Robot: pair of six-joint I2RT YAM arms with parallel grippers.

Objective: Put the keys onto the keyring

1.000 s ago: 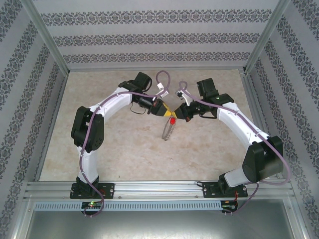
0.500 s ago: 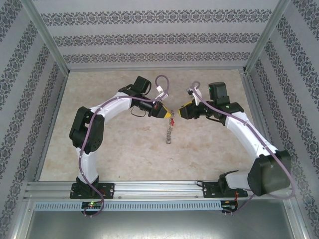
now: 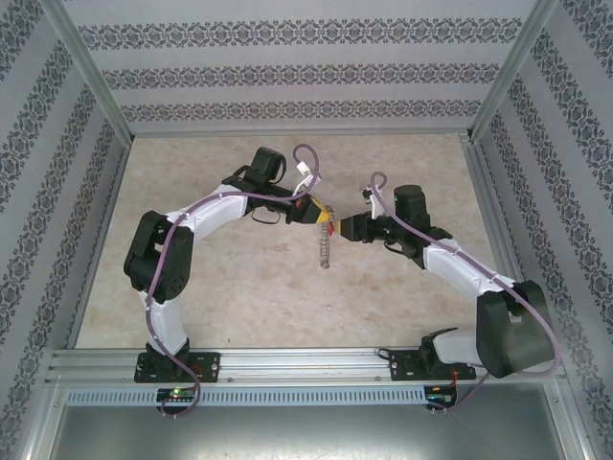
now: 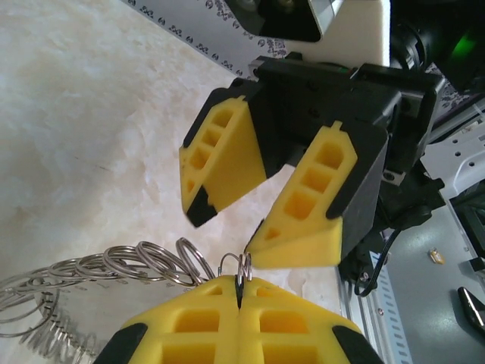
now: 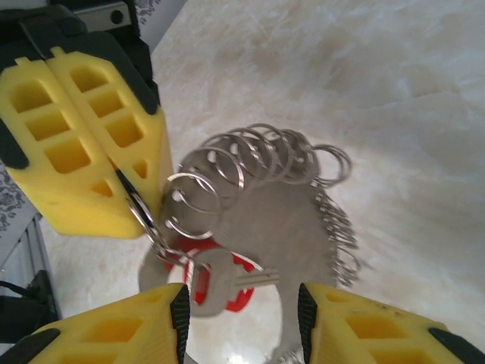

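Pinching one keyring (image 4: 144, 262), the left tool (image 4: 239, 292) dangles one key (image 5: 220, 284).

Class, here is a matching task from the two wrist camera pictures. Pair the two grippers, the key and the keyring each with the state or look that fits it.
Column one:
1. left gripper
2. right gripper
3. key
4. keyring

Column two:
A. jaws open, nothing between them gripped
B. bare grey metal head
C. jaws shut, pinching thin metal wire
D. fringed with many small silvery rings

Pairs: 1-C, 2-A, 3-B, 4-D
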